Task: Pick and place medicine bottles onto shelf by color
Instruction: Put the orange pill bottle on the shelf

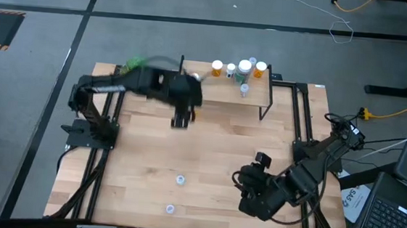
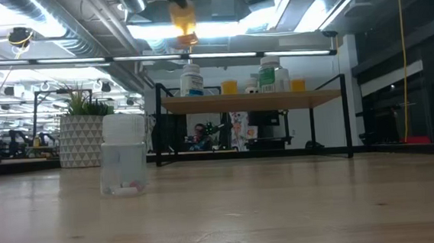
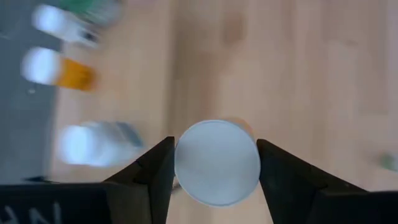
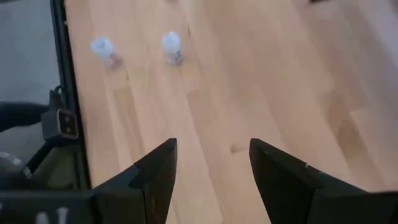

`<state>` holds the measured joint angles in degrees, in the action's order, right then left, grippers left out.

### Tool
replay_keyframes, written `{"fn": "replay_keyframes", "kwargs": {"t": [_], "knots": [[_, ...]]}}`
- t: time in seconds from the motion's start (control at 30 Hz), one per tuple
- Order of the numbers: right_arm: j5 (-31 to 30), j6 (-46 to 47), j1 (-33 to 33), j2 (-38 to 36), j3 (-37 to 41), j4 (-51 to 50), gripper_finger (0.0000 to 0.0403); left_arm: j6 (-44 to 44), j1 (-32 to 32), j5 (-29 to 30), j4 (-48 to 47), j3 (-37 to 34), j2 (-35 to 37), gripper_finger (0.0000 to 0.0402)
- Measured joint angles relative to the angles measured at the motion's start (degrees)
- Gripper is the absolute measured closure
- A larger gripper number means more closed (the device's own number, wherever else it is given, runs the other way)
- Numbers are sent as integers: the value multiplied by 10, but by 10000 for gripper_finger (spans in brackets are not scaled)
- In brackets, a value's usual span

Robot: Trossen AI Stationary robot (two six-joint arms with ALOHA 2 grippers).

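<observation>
Left gripper clamps an orange bottle by its white cap, held aloft above the worktop, just before the shelf. Shelf carries several bottles. 2 small clear bottles stand on the worktop beyond the right gripper, its jaws wide and unloaded.

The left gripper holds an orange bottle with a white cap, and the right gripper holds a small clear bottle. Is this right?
Not quite. The right gripper holds nothing: the right wrist view shows its jaws open over bare table. The left gripper does hold the white-capped bottle, orange in the low view.
</observation>
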<state>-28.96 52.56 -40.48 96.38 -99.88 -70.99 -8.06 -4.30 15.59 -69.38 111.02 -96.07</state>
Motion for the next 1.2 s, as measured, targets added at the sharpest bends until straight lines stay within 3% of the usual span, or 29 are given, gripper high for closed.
{"fn": "replay_keyframes", "kwargs": {"t": [0.17,0.27,0.57,0.77,1.2], "knots": [[-75,0,-11,0,0,-4,199,-82,-103,-8,23,46,0,214],[-106,15,-11,0,0,-4,199,-114,-166,-42,41,56,0,214],[-82,105,-14,12,0,-2,199,-148,-314,-140,74,56,-19,214],[-60,148,-18,40,0,2,199,-160,-358,-138,74,56,-51,214],[-54,149,-18,83,0,35,199,-211,-367,-138,54,56,-96,214]]}}
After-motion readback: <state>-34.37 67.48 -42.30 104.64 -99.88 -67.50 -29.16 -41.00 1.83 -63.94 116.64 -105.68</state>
